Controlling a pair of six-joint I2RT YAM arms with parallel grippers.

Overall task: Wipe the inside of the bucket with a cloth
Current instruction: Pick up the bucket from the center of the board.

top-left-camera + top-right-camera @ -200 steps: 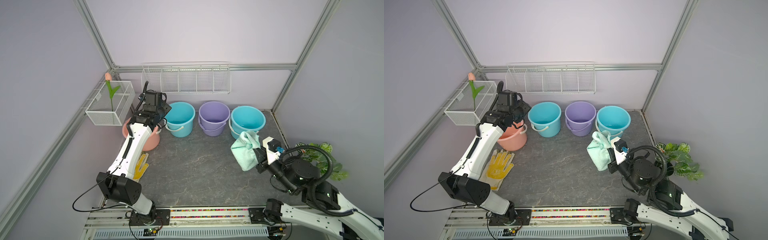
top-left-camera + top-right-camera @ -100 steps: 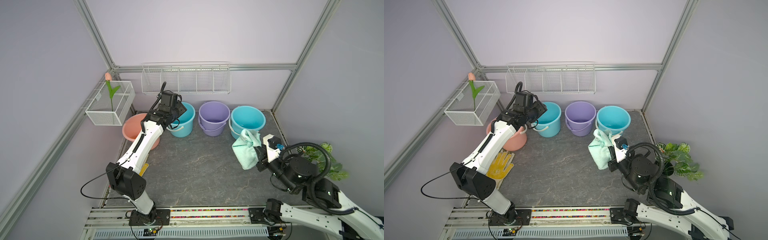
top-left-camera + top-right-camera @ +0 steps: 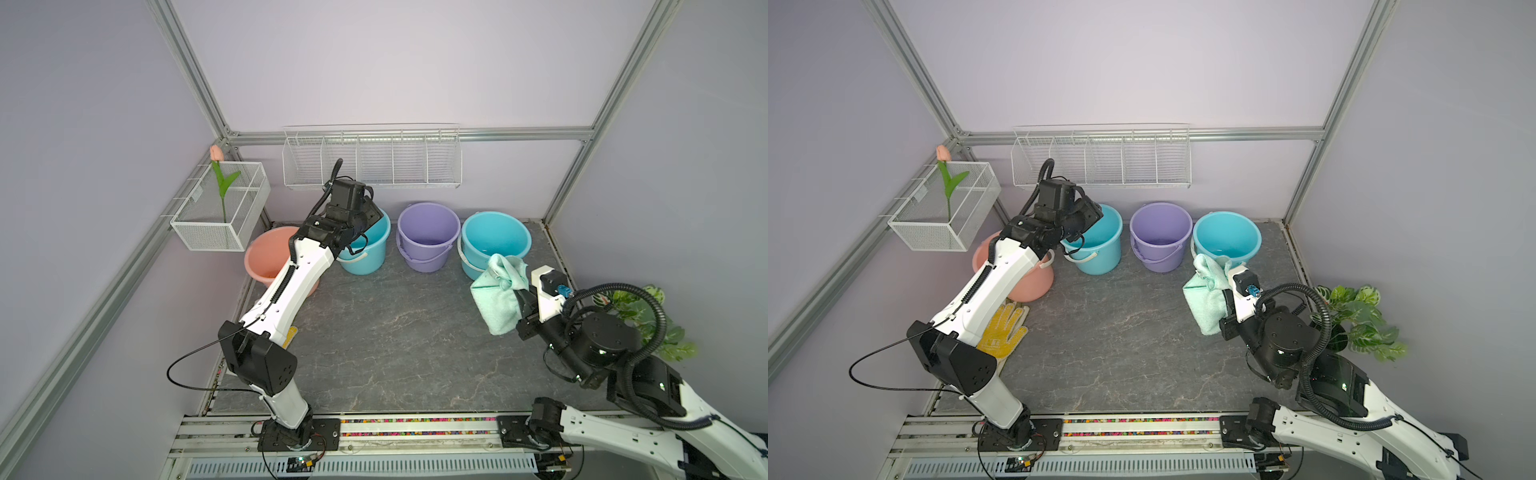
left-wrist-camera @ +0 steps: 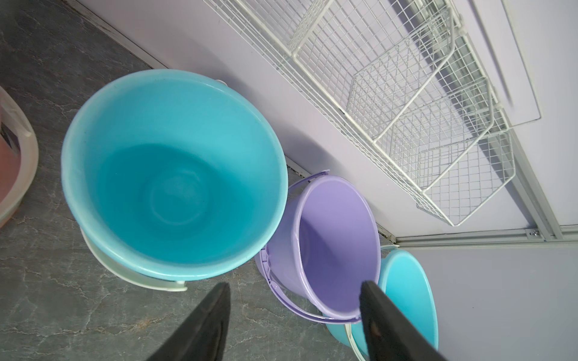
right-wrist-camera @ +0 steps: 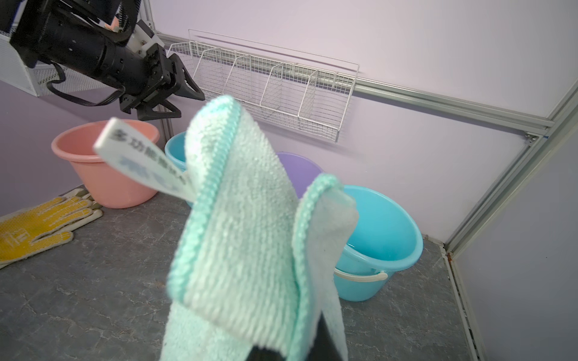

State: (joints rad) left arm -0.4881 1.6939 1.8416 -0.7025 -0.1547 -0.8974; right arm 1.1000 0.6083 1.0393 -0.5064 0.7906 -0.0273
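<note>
The pink bucket (image 3: 270, 249) and the glove (image 3: 1005, 332) sit at the far left, out of the work. The left gripper (image 4: 295, 285) hangs above the left teal bucket (image 4: 103, 175), jaws apart and empty. It would probably help most by coming down on a rim and pinning that bucket against skidding. The purple bucket (image 3: 428, 232) stands in the middle. The right teal bucket (image 3: 494, 241) is nearest the cloth (image 3: 496, 299), which hangs bunched from the right gripper (image 3: 520, 301), clamped on it, just in front of that bucket. The step looks like carrying the cloth over a rim. Lift it clear first, then press a full fold against the inner wall, minding the label and the loose corner.
</note>
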